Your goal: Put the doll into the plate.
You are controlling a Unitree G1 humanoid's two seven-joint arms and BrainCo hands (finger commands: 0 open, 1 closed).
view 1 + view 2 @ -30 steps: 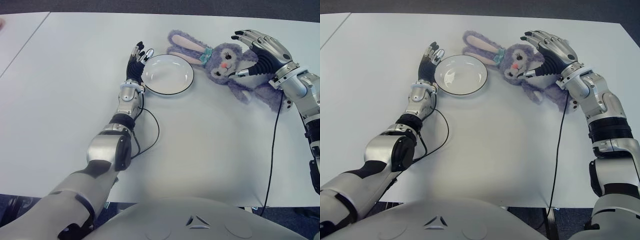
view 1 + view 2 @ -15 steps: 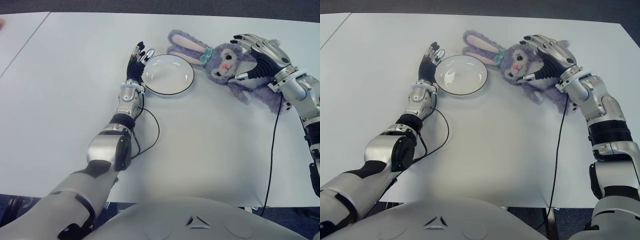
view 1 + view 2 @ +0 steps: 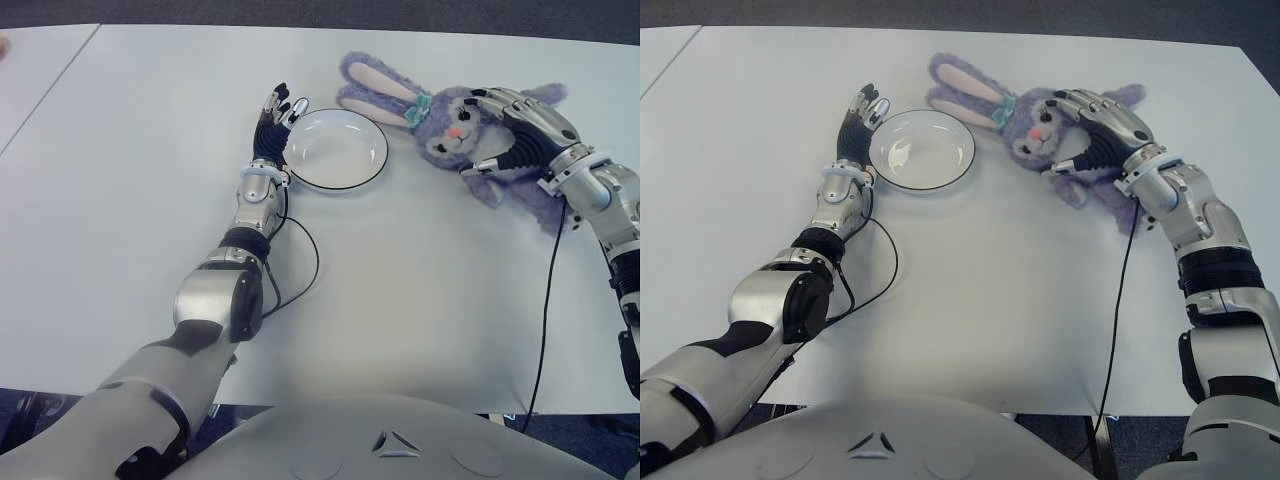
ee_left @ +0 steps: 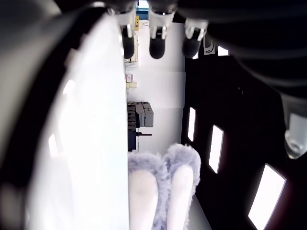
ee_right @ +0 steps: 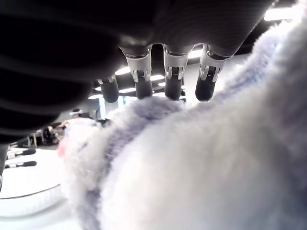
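Observation:
The doll (image 3: 445, 120), a purple plush rabbit with pink-lined ears and a teal bow, lies on the white table just right of the plate (image 3: 337, 150). The plate is white with a dark rim and holds nothing. My right hand (image 3: 490, 130) lies over the doll's head and body. Its fingers (image 5: 172, 81) stretch across the fur (image 5: 216, 167) without closing, and the thumb is at the near side. My left hand (image 3: 275, 110) shows at the plate's left rim with its fingers (image 4: 151, 43) straight and holding nothing. The doll's ears (image 4: 163, 191) show beyond it.
A black cable (image 3: 305, 265) loops on the table (image 3: 130, 170) beside my left forearm. Another cable (image 3: 545, 300) runs down from my right wrist. A second table (image 3: 30, 70) adjoins at the far left. Dark floor lies past the far edge.
My right hand has come down from above the doll onto its head and body. The doll has shifted slightly away and to the right. The left hand and plate have not moved.

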